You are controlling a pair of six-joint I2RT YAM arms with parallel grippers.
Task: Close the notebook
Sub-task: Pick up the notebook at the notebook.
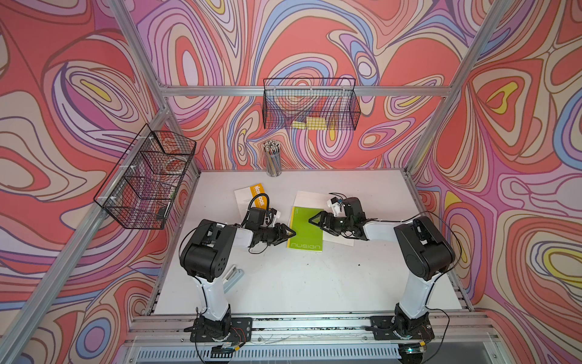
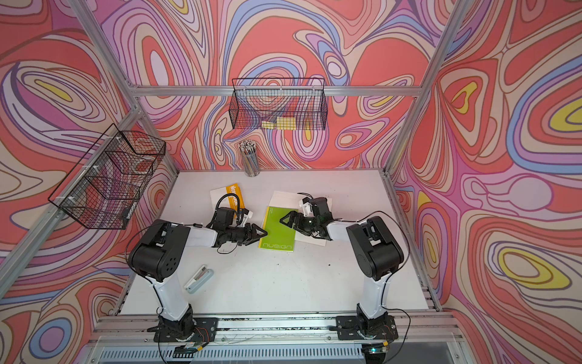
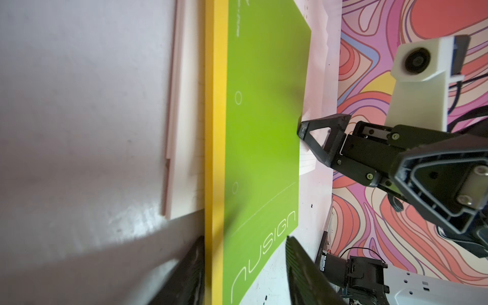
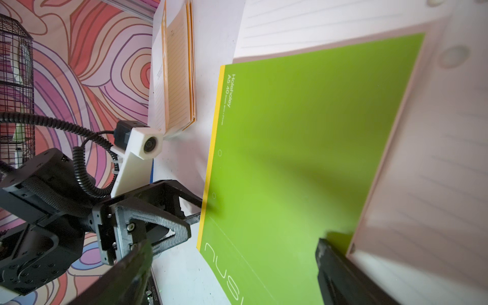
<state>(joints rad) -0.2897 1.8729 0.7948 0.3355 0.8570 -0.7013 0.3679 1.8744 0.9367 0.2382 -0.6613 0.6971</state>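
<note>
While left hand (image 1: 293, 234) and right hand (image 1: 311, 220) both gape, the notebook (image 1: 305, 235) lies between them.

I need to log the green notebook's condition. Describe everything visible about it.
The green notebook is thin, with a matte lime-green cover, a yellow strip along its spine edge and white nusign lettering near its front edge. It lies cover-up on the white table, overlapping white lined paper that shows past its far and right edges. Its free edge looks slightly lifted. The right gripper, jaws open, meets that edge; the left gripper, also open, sits at the spine edge, contact unclear.
</note>
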